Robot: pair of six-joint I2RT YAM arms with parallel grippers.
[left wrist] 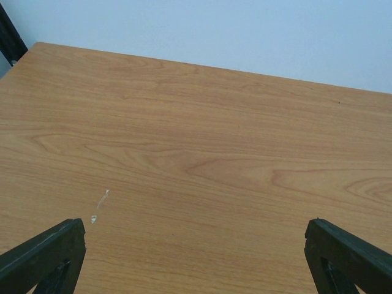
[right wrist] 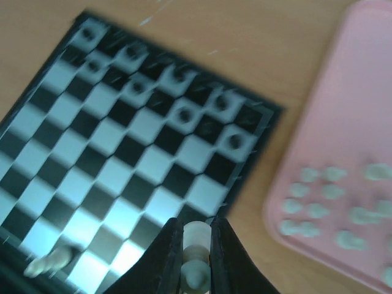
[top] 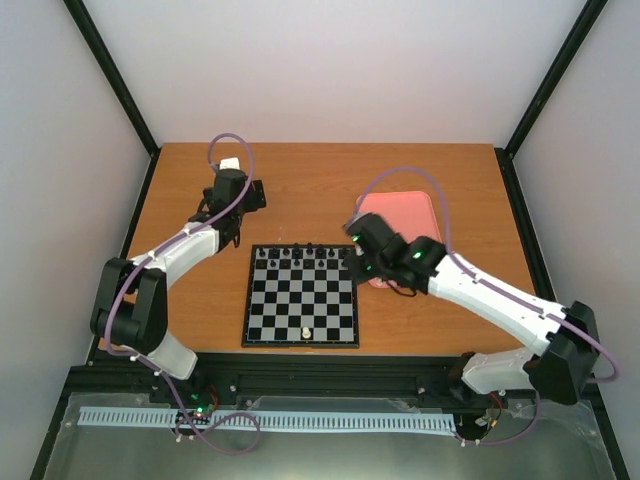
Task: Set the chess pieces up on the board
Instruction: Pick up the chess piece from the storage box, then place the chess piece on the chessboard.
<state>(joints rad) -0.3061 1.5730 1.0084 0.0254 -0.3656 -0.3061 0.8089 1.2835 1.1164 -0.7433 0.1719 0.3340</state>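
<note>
Right gripper pinched a cream-white chess piece over the board: likely the placing step. Next called for lowering onto a near-rank square. Left gripper gaped, empty.

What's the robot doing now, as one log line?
right gripper: shut on white piece, at board edge | left gripper: open, empty, over table

I'm hovering the right end effector at the board's far right corner, beside the pink tray.

Lab test cell; white panel walls; black frame posts
</note>
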